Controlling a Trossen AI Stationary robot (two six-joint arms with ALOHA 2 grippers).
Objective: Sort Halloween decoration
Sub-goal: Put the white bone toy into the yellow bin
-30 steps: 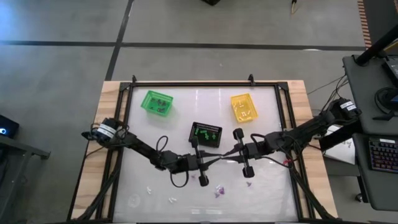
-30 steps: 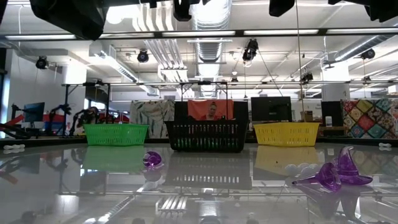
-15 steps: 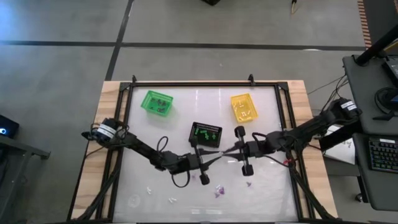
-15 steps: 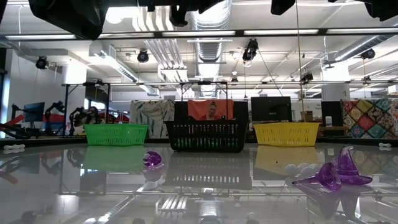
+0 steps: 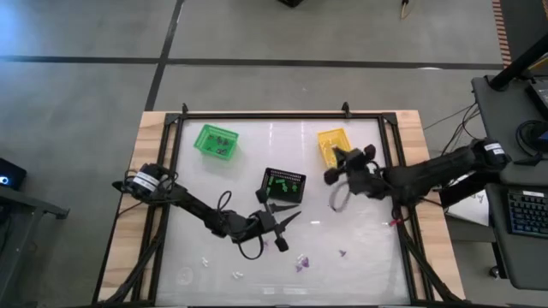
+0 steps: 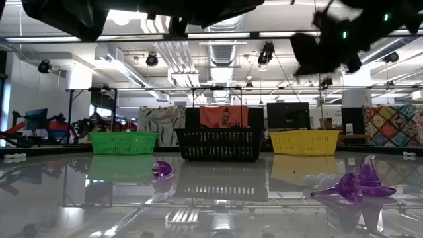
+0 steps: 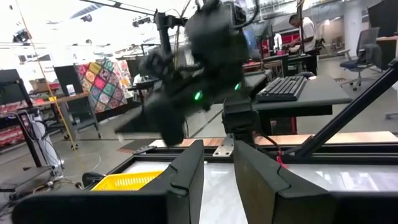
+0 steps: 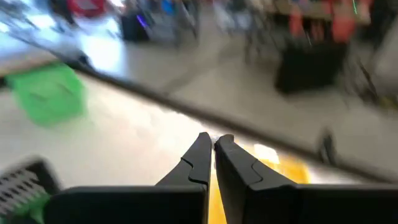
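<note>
My left gripper [image 5: 294,217] is open, held level above the table just near of the black basket [image 5: 283,184]; nothing is between its fingers [image 7: 187,175]. My right gripper [image 5: 336,157] is shut and reaches the near edge of the yellow basket [image 5: 332,144]; its tips [image 8: 214,140] pinch a small white trinket. Small purple and white Halloween decorations [image 5: 300,262] lie on the table's near part, purple ones [image 6: 357,184] close to the low camera. The green basket [image 5: 215,140] stands at the far left.
The three baskets stand in a row in the low view: green [image 6: 123,143], black [image 6: 219,145], yellow [image 6: 304,142]. More trinkets [image 5: 205,261] lie near the front edge. A black frame [image 5: 265,114] rims the white table; a desk with a keyboard [image 5: 529,214] stands at the right.
My right gripper has drawn away from my left gripper at the table's middle, gone toward the far right to the yellow basket, and swung its wrist round; it stays shut. My left gripper has kept its place near the black basket.
</note>
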